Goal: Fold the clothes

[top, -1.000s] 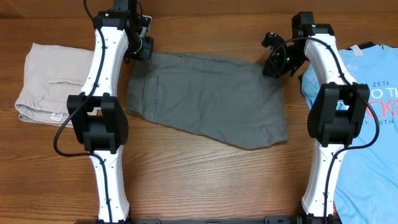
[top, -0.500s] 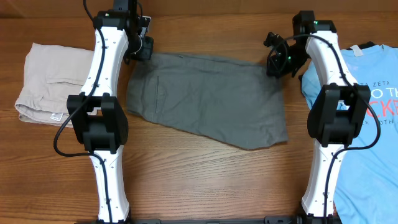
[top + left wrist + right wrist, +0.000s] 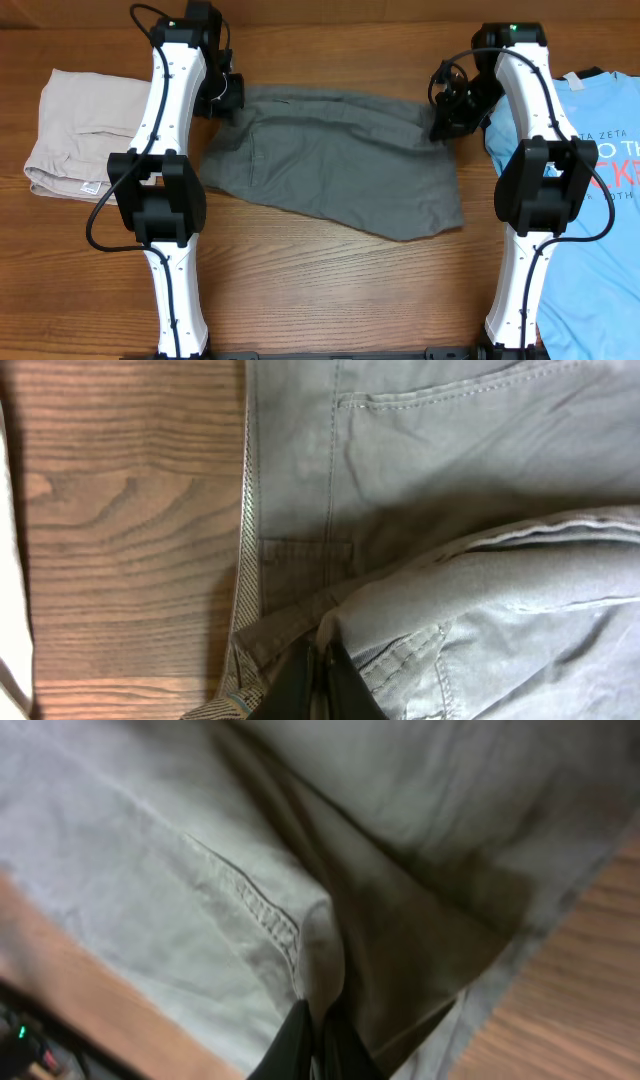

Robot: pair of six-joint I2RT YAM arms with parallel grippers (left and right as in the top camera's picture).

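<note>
Step in hand — first fold of the dark grey shorts, spread in the middle of the table between my two arms, far edge puckered up. Left gripper: jaws pinched fully together on the far-left waistband corner. Right gripper: jaws likewise closed tight, the far-right corner caught between them. Next move, as I judge it — carry both corners back toward the far edge, so the cloth lies flat.
</note>
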